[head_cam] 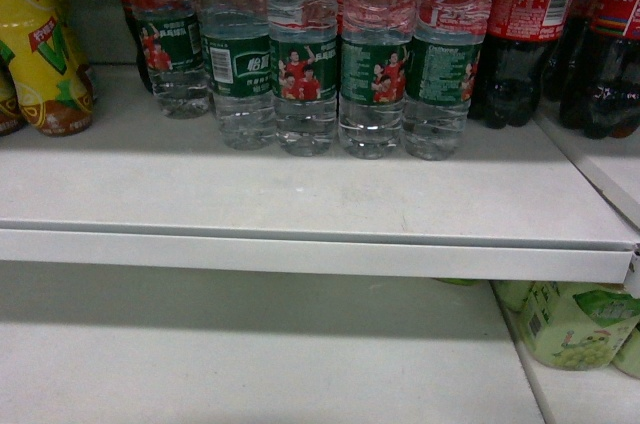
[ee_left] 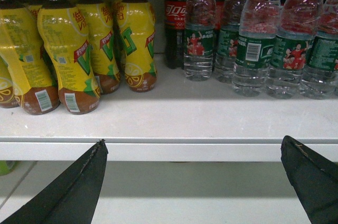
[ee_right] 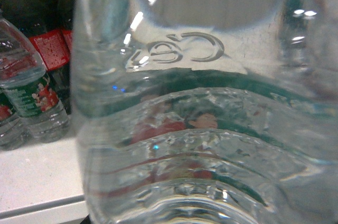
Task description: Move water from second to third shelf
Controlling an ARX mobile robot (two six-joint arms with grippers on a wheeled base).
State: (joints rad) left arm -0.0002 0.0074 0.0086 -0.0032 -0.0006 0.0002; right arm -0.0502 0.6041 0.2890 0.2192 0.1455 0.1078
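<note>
The water, a clear ribbed bottle with a dark green label band, fills nearly the whole right wrist view. It hangs in front of the shelf edge and reaches below it. My right gripper is shut on it, and its fingers are hidden behind the bottle. That arm and bottle do not show in the head view. My left gripper is open and empty, level with the front lip of the second shelf. The third shelf lies bare below the second shelf.
Several green-labelled water bottles stand in a row on the second shelf, one showing a barcode. Cola bottles stand to their right and yellow tea bottles to their left. Pale green bottles lie on the lower right.
</note>
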